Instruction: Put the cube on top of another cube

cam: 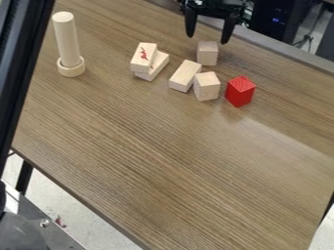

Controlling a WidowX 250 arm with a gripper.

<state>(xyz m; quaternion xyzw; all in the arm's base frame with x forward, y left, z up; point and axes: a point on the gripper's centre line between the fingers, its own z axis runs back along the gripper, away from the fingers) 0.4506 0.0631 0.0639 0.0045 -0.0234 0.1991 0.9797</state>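
Bearings from mid-view, tabletop (153, 161). Red block (239, 93), two o'clock. Near pale cube (207, 87), one o'clock, on the wood; oblong block (185, 75) just beside it, toward its ten. Stacked pair of blocks (149, 61), twelve. Upright peg (67, 41) in ring (72, 67), eleven. Far pale cube (207, 53), one. Beyond, black gripper (208, 39), one: jaws open, raised.

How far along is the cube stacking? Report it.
An oblong block already rests on a second block, but no cube tops another. The hand is open and empty, near the rear plain cube. Left: grasp a cube, place it on another, let go.
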